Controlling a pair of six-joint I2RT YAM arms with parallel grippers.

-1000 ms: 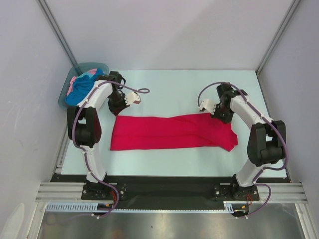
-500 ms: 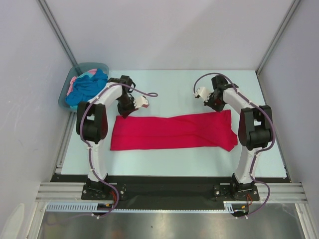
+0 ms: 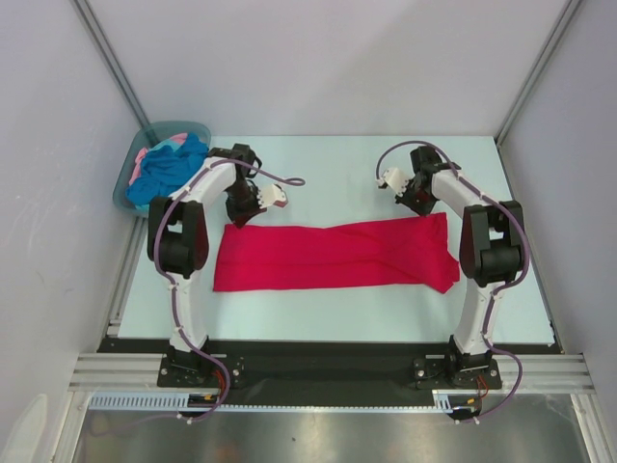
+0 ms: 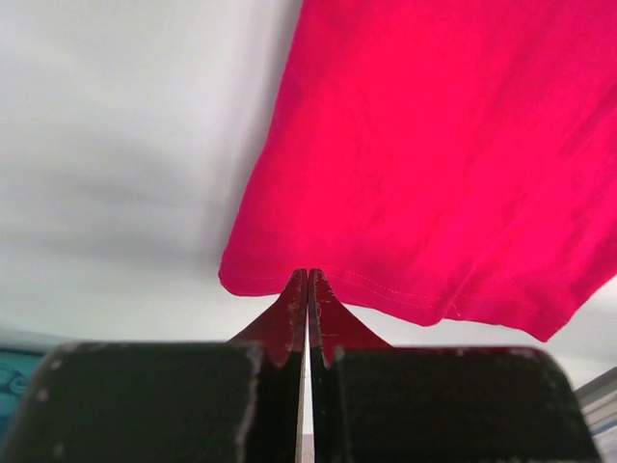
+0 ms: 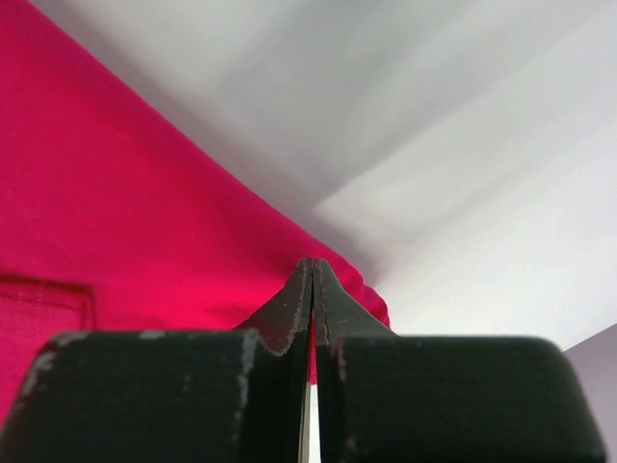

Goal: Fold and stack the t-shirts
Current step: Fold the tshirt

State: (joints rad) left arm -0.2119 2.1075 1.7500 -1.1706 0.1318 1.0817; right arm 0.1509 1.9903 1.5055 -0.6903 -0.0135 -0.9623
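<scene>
Your left end effector (image 4: 308,275) shut and empty just above crimson t-shirt (image 3: 328,256) 10 o'clock corner; right end effector (image 5: 312,262) shut and empty just above 2 o'clock corner.

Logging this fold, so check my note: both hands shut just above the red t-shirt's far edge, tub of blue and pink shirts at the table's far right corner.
Wrong side: the top view shows the tub at the far left corner. The rest stands: left hand and right hand shut just above the red t-shirt's far edge, blue and pink shirts in the tub.

Pale mint table (image 3: 328,164), plain white walls (image 3: 318,58), slanted aluminium corner posts (image 3: 109,60), even light
</scene>
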